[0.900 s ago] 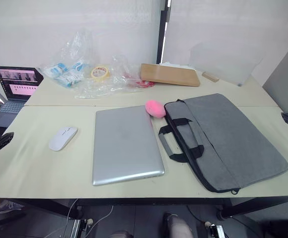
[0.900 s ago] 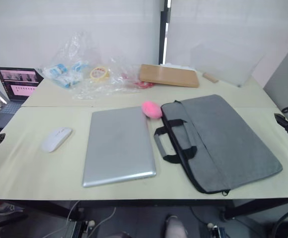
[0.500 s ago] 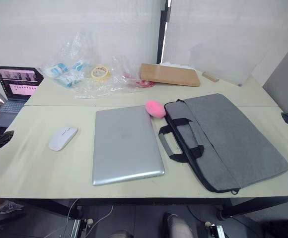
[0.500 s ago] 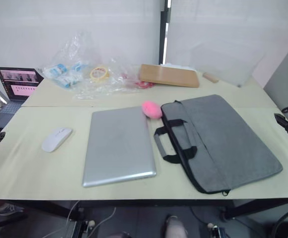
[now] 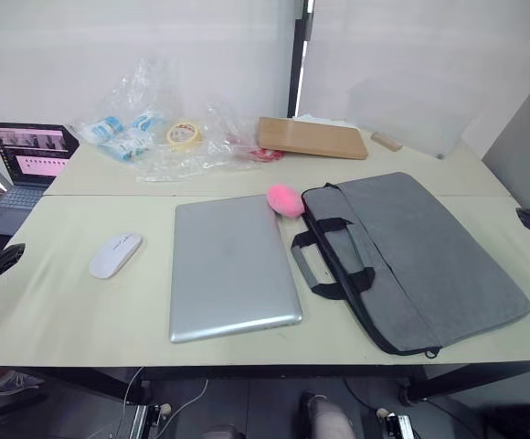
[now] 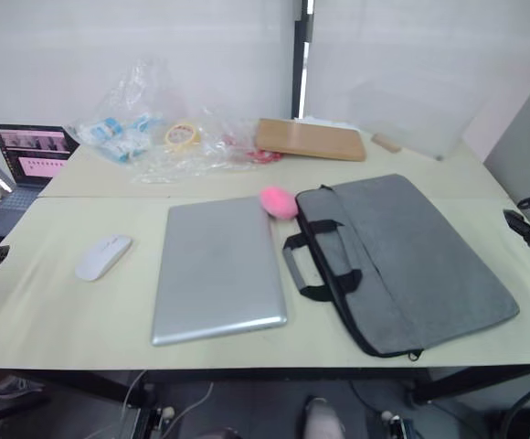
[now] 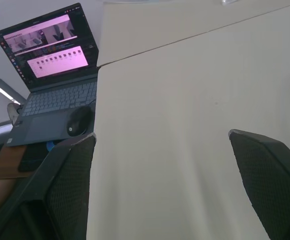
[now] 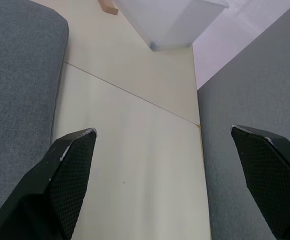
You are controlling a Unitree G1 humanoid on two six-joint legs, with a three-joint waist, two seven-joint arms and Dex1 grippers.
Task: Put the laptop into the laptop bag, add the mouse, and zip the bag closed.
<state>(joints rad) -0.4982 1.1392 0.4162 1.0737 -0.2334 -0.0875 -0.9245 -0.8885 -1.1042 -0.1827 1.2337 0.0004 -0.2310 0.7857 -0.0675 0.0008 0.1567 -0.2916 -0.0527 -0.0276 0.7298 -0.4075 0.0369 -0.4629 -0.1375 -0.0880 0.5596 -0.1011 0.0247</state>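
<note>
Grey laptop bag [image 5: 416, 256] lies just inward of the wide-open right claw [image 8: 165, 185]; laptop [image 5: 233, 267] and mouse [image 5: 115, 254] sit nearer the wide-open left claw [image 7: 175, 185]. Unzip the bag's mouth fully first.

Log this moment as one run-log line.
laptop: on table, outside laptop bag | mouse: on table | left tool: open | right tool: open

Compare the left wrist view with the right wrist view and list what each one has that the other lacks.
Left wrist view alone: a small dark laptop with a lit pinkish screen and a black mouse resting on it. Right wrist view alone: the grey laptop bag, a white bin and a grey wall panel. Shared: the pale table, and each arm's own tool, left and right, wide open with nothing held.
</note>
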